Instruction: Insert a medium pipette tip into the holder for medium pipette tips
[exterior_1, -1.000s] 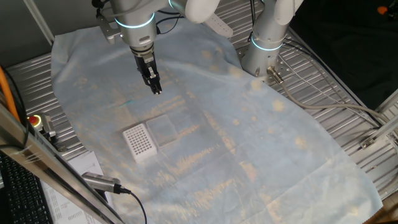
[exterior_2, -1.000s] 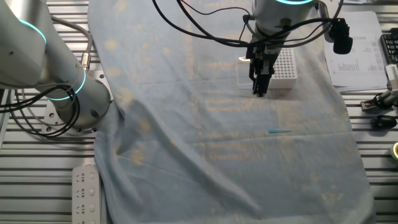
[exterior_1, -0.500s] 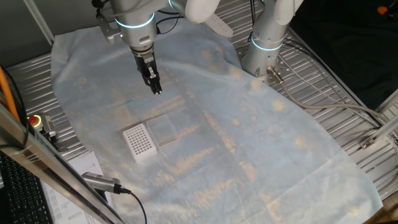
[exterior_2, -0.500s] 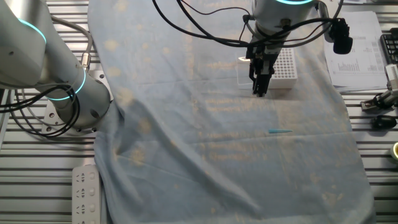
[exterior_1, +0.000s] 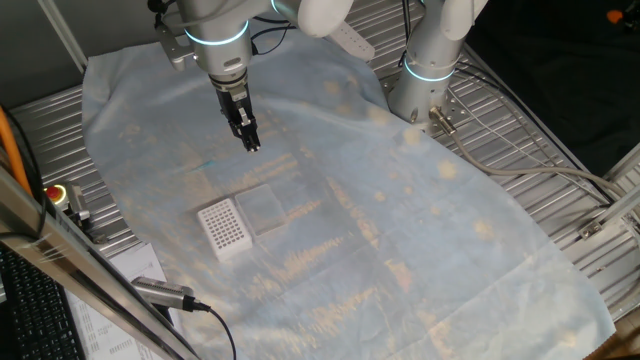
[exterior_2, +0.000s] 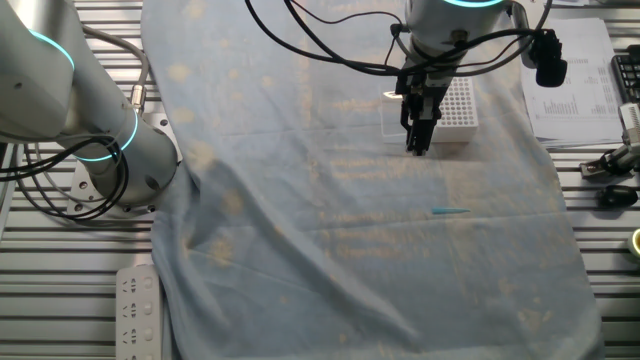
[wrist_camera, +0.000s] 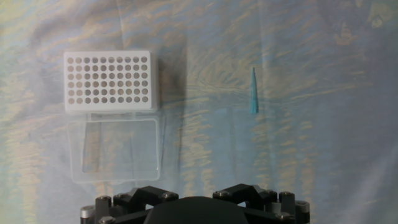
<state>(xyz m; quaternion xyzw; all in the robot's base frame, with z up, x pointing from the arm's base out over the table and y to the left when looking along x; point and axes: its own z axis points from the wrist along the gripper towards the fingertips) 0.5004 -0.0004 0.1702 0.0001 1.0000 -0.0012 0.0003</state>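
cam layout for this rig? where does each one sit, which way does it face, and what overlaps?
One fixed view: high off one side, looking down across the cloth-covered table; shows the arm, its hand, and the white holder.
The other fixed view: high on the opposite side, facing back; shows the hand hanging in front of the holder, and the blue tip lying on the cloth.
Hand view: on the hand, looking straight down; its black base and open fingers show.
Shared: holder in all three; clear box beside it.

A lab bench — pipette-tip holder (wrist_camera: 110, 81), metal grating table (exterior_1: 545, 150), second robot arm (exterior_1: 432, 55).
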